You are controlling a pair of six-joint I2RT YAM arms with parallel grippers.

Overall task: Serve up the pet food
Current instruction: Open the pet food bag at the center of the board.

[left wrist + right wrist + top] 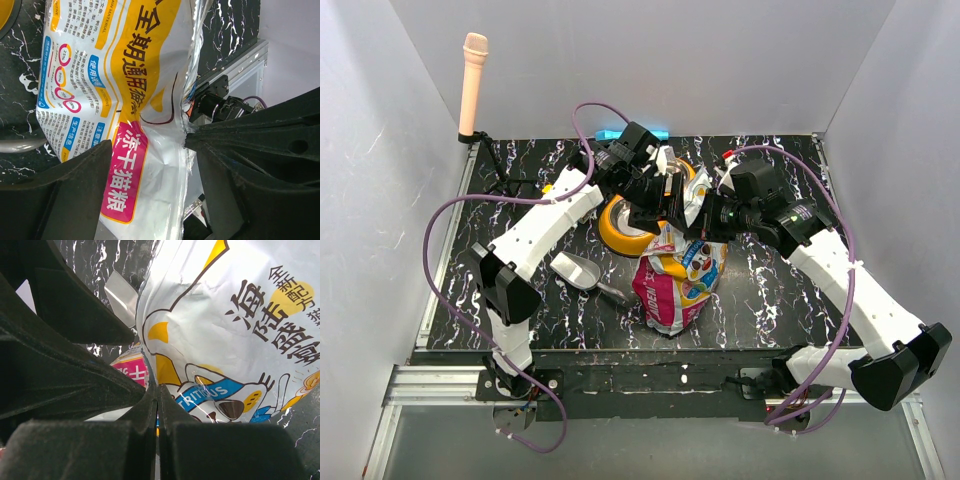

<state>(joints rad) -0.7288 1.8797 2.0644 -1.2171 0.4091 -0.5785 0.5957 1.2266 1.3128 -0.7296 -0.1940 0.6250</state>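
1. Black marbled desk (770,300).
2. The foil bag (675,285) is at mid-desk.
3. The yellow double bowl (620,228) is at the bag's 11 o'clock.
4. The left pincer (146,142) is spread, straddling the bag.
5. The right pincer (157,390) is pressed together, pinching the bag's edge.
6. I cannot tell where the pet food is.

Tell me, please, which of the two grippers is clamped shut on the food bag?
The right gripper: its fingers are pressed together on an edge of the food bag, while the left gripper has its fingers apart, one on either side of the bag.
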